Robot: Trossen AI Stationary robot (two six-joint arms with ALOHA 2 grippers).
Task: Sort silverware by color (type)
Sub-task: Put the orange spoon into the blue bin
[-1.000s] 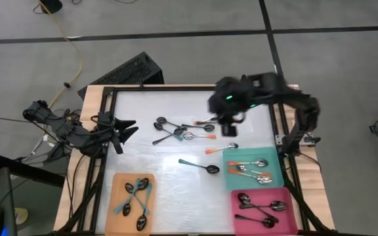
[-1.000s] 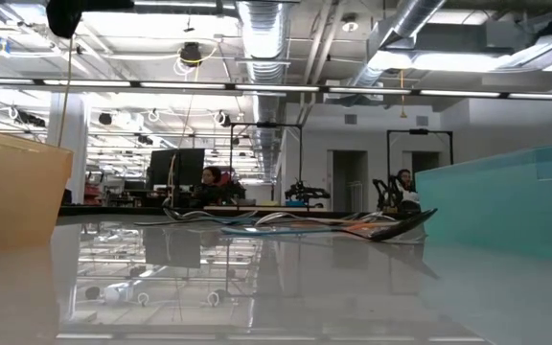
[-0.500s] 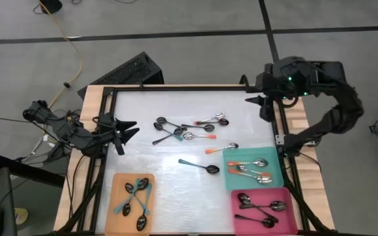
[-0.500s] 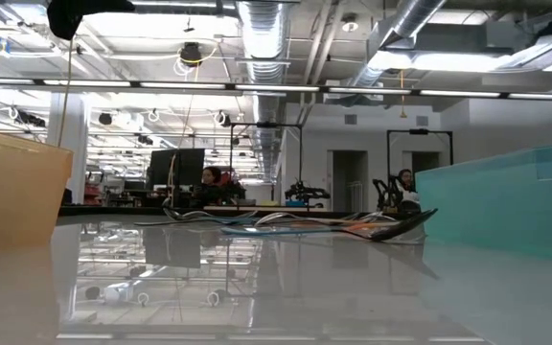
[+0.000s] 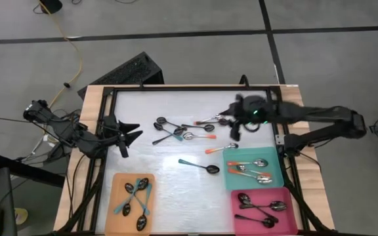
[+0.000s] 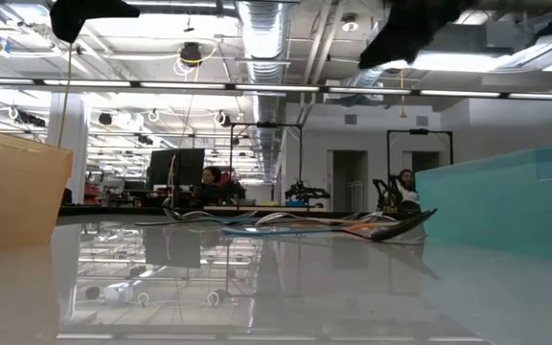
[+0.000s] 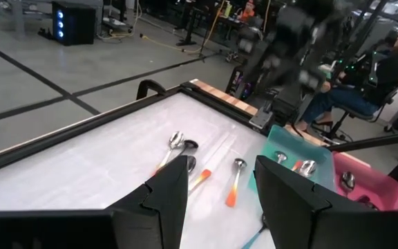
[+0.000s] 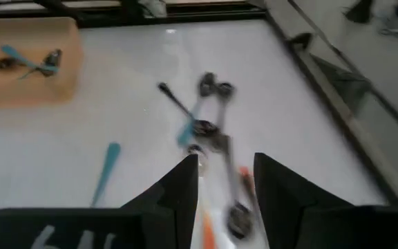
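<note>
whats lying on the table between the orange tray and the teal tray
In the high view, one teal-handled spoon with a dark bowl lies loose on the white tabletop between the flat orange tray and the flat teal tray; the rest is bare.

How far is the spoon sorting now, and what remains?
Done: spoons lie in the orange tray, teal tray and pink tray. In hand: nothing; the open right gripper hovers above the loose spoons. Left: that cluster and a teal-handled spoon. The left gripper waits, open.

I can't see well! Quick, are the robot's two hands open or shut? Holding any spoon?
Left gripper: jaws open, empty, at the table's left edge.
Right gripper: jaws open, empty, above the loose spoons.
</note>
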